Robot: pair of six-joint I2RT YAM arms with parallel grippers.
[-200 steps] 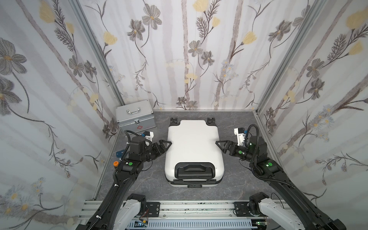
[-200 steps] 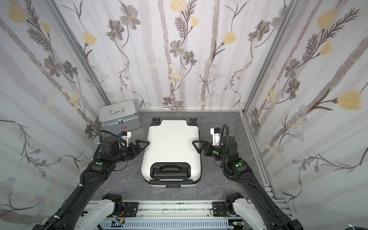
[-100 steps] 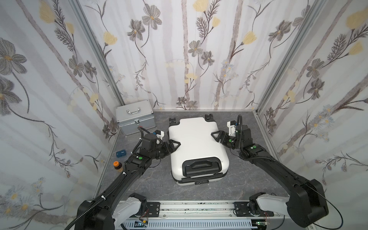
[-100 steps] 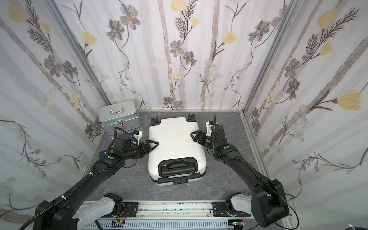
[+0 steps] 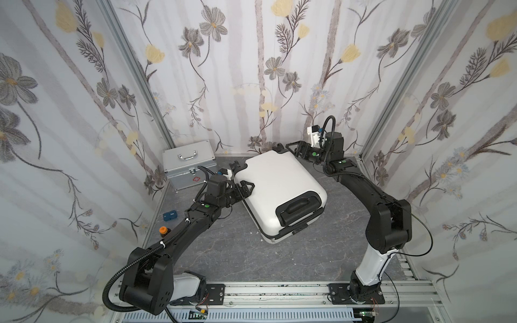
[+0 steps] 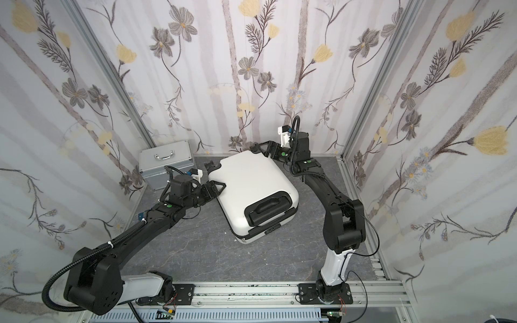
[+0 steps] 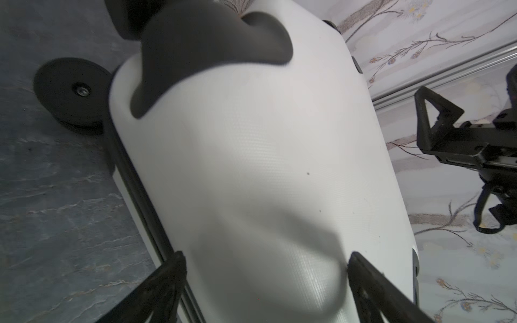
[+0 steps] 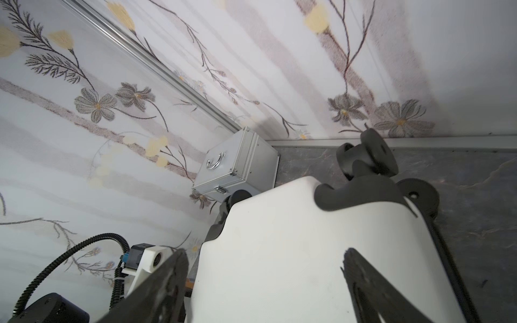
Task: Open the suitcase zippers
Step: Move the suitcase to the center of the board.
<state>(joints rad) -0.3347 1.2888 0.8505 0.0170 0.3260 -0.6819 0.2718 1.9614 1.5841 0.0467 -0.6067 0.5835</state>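
Looking down, both top views: the suitcase [image 5: 277, 181] [image 6: 251, 179] lies flat on the gray table [image 5: 223, 251], skewed, with its wheel end toward the back wall and its black handle recess toward the front rail. The left gripper [image 5: 246, 190] [image 6: 216, 188] sits at the left edge of the suitcase with its fingers spread, one over the top face and one lower beside the side wall. The right gripper [image 5: 293, 151] [image 6: 265, 149] is at the back right corner by a wheel, fingers also apart; I cannot tell whether it touches. A silver case [image 5: 190, 165] [image 6: 167, 162] stands in the back left corner, just behind the left wrist and near the wheel end. In a top view, a small blue box [image 5: 170, 216] and an orange-capped item [image 5: 163, 230] lie along the left wall beside the left forearm — well apart from the suitcase.

Left wrist view: the suitcase fills the frame between two spread fingers [image 7: 165, 282]. The zipper track [image 7: 131, 179] runs as a dark band along the seam next to the table; the pulls cannot be made out. One wheel [image 7: 70, 89] rests on the table.

Right wrist view: the wheel end lies between wide-set fingers [image 8: 167, 279]. The silver case is beyond it — partly hidden by the suitcase.
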